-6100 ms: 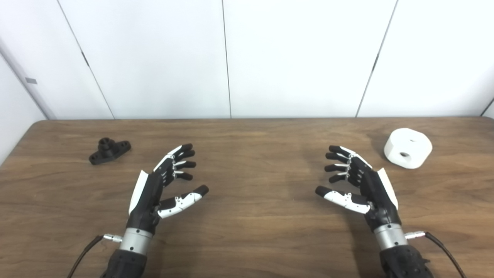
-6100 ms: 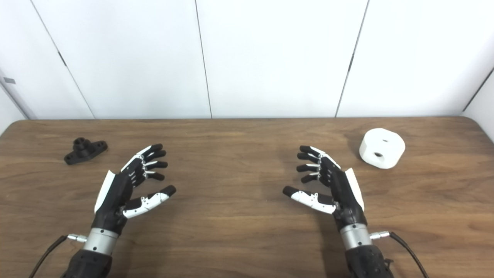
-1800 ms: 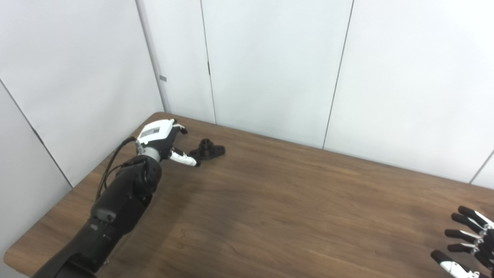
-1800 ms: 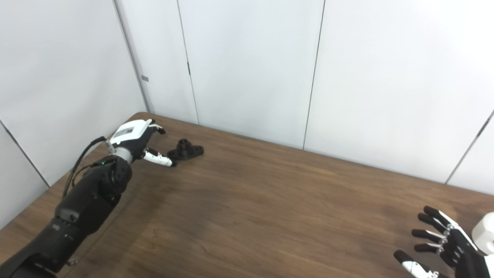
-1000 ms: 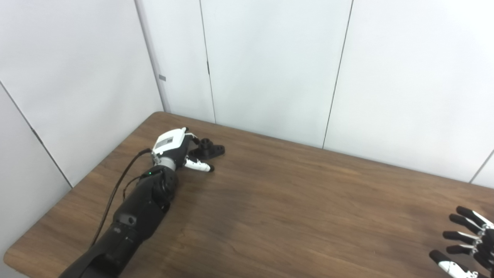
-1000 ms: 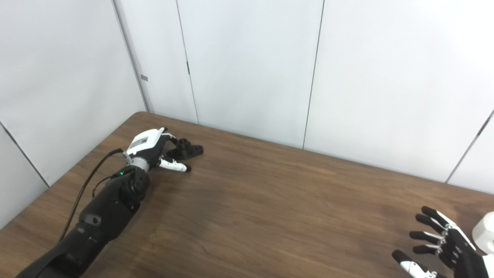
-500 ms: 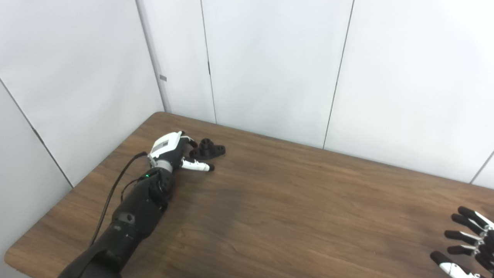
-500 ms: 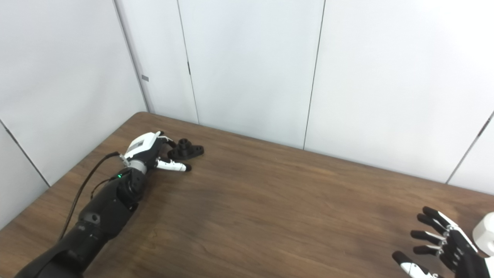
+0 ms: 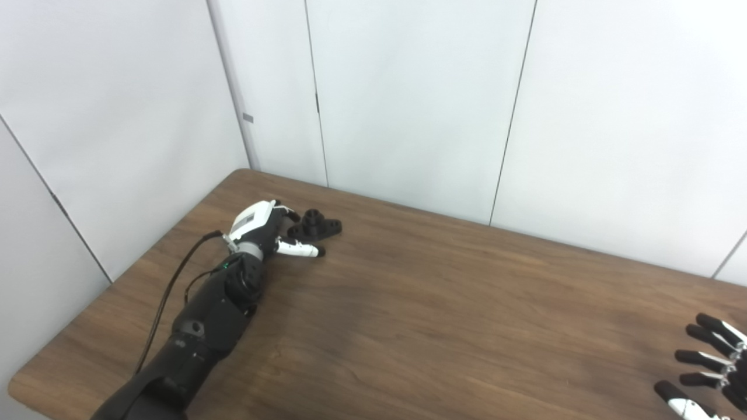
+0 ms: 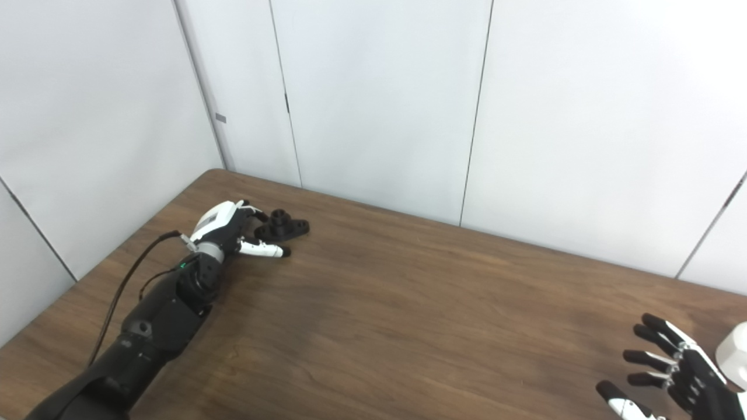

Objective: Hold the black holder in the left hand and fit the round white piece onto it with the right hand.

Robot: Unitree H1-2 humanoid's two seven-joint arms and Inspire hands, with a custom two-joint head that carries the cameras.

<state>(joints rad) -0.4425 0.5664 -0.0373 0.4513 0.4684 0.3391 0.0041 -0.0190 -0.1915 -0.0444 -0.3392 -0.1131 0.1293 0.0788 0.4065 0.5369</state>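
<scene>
No readable text, labels, brands, numbers or signs anywhere in either view; small grey tag on wall panel (image 9: 248, 118) too small to resolve, looks blank; grey patch on back of left hand (image 9: 255, 221) shows no legible marking.

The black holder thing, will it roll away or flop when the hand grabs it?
Probably neither. The black holder lies on a flat base on the table, so it should sit steady. It looks like stiff plastic. Being small, it may slide when the left hand nudges it.
</scene>
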